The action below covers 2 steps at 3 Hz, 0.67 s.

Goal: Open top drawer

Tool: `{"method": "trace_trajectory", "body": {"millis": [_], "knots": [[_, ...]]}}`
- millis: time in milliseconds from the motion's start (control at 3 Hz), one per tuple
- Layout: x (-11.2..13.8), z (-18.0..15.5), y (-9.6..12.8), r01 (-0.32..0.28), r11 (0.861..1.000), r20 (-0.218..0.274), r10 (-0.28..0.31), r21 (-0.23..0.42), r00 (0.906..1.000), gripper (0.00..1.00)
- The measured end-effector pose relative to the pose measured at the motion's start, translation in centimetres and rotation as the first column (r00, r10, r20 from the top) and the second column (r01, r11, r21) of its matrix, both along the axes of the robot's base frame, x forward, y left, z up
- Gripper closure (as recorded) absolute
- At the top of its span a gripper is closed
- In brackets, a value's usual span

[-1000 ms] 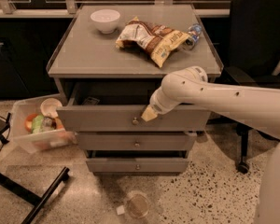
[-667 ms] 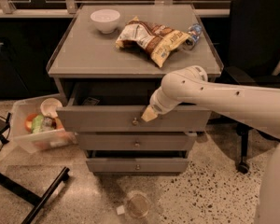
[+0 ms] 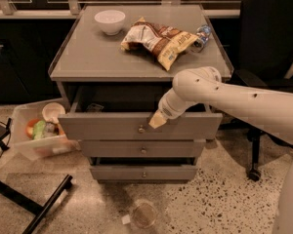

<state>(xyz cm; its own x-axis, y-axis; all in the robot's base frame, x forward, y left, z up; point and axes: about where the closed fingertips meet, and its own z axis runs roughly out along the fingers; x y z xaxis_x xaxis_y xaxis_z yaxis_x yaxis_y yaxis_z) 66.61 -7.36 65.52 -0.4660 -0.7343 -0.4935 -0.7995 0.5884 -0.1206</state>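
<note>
The top drawer (image 3: 102, 126) is the widest of three grey drawer fronts and stands pulled out from the cabinet, with a dark gap open behind its front. Its small round silver knob (image 3: 141, 129) sits at the centre. My gripper (image 3: 155, 122) reaches down from the white arm (image 3: 224, 96) on the right, its tan tip just right of and above the knob, against the drawer's top edge.
The mid-width drawer (image 3: 143, 149) and the narrowest drawer (image 3: 143, 172) lie below, the first closed, the second slightly open. On the cabinet top (image 3: 88, 57) are a white bowl (image 3: 110, 21), a chip bag (image 3: 158, 39) and a bottle (image 3: 201, 35). A clear bin (image 3: 39, 130) stands left, a cup (image 3: 143, 213) on the floor, a black chair (image 3: 268, 43) right.
</note>
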Motion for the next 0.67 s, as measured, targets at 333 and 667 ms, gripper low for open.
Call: {"method": "trace_trajectory", "body": {"millis": [333,667], "knots": [[-1.17,0.22,0.11,-0.039,0.998,-0.060,0.042,0.043,0.9973,1.00],[-1.09,0.16,0.17,-0.039,0.998,-0.060,0.042,0.043,0.9973,1.00]]}}
